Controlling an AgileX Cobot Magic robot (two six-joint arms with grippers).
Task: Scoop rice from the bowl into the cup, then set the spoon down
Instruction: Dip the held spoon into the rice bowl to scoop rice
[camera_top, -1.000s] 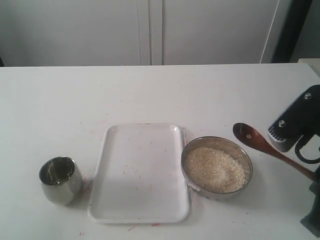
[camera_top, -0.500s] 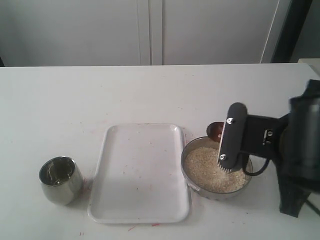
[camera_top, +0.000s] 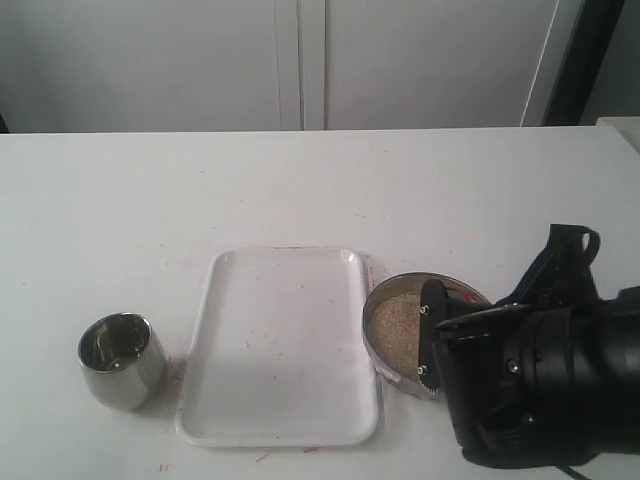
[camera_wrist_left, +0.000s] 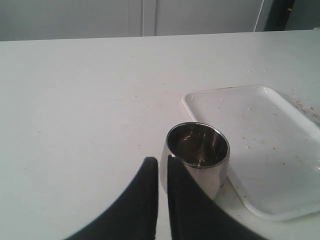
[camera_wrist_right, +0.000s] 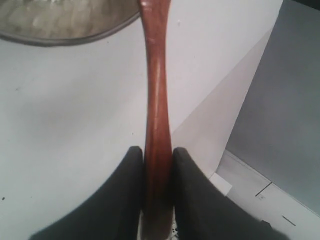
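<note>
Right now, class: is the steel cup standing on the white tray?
No, the steel cup stands on the table, apart from the white tray.

cup (camera_top: 120, 372) left | tray (camera_top: 280, 350) middle | bowl (camera_top: 400, 281) right | rice (camera_top: 395, 325) in bowl

The white table (camera_top: 300, 190) carries 3 things in a row: a small shiny steel cup (camera_top: 117, 360) at left, a white rectangular tray (camera_top: 280, 345) in the middle, a shallow round metal bowl (camera_top: 372, 350) just beside it.
</note>
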